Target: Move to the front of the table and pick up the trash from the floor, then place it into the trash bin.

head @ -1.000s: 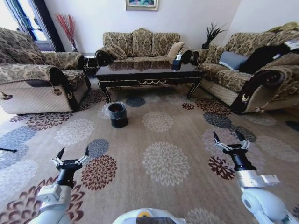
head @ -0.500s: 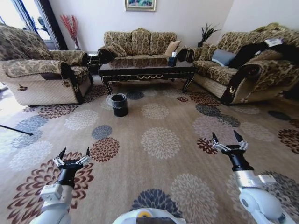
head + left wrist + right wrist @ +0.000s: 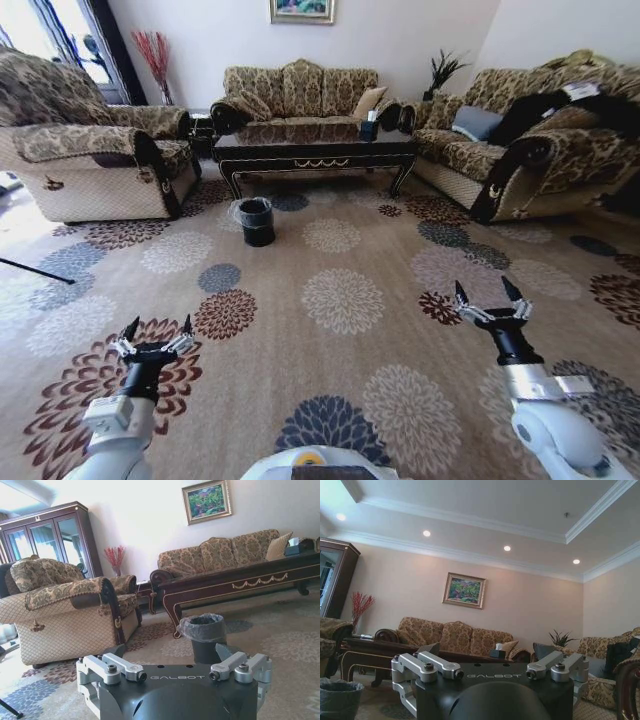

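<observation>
Hovering over carpet, left hand [image 3: 155, 331] and right hand [image 3: 488, 294] (both marked GALBOT), fingers spread.

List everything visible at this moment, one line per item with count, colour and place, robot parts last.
table: one, dark brown-black with gold trim, far centre.
trash bin: one, black with clear liner, on the carpet in front of the table.
tissue box: one, dark, on the table's right end.
sofas: three, brown patterned, around the table.
carpet: one, beige with flower medallions.
picture: one, gold-framed, back wall.
left gripper: open, low left, over the carpet.
right gripper: open, low right, over the carpet.
</observation>
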